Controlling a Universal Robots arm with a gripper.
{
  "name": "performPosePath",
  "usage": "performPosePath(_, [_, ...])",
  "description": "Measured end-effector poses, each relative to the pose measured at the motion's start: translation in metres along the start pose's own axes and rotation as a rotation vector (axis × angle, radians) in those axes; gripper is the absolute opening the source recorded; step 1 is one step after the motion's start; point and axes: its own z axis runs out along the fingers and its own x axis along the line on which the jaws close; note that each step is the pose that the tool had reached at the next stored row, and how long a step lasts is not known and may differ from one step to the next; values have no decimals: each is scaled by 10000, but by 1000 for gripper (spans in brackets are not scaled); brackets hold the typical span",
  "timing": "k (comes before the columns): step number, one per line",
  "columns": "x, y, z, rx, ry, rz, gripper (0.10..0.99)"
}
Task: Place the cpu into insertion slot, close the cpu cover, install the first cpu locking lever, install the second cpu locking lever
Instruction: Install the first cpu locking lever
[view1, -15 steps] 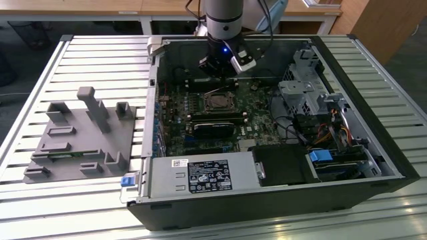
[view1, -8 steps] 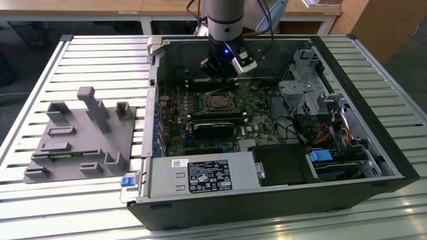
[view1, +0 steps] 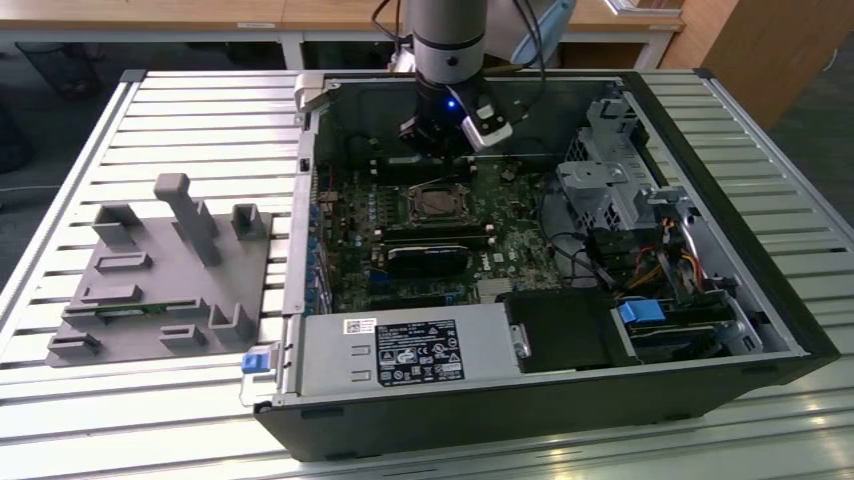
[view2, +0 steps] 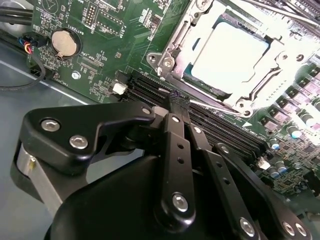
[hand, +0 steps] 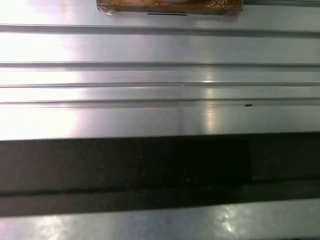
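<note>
The cpu (view2: 232, 55), a pale square chip, lies in the insertion slot (view1: 434, 205) on the green board inside the open computer case. The cpu cover (view2: 176, 47), a silver frame with a square window, lies flat around the chip. A thin silver locking lever (view2: 215, 107) runs along the socket's edge beside the memory slots. My gripper (view2: 176, 100) hangs over the board just behind the socket in the exterior view (view1: 435, 152). Its black fingers (view2: 172, 135) are pressed together, with the tips close to the lever's end. Nothing shows between them.
Long black memory slots (view2: 150, 90) and a coin battery (view2: 65, 42) lie near the fingertips. A black card (view1: 427, 262), the power supply (view1: 400, 350) and a drive cage (view1: 627, 190) crowd the case. A grey fixture (view1: 160, 270) sits on the slatted table (hand: 160, 50).
</note>
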Motion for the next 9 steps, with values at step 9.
performPosePath(9, [10,-12,13,21,74,-523,106])
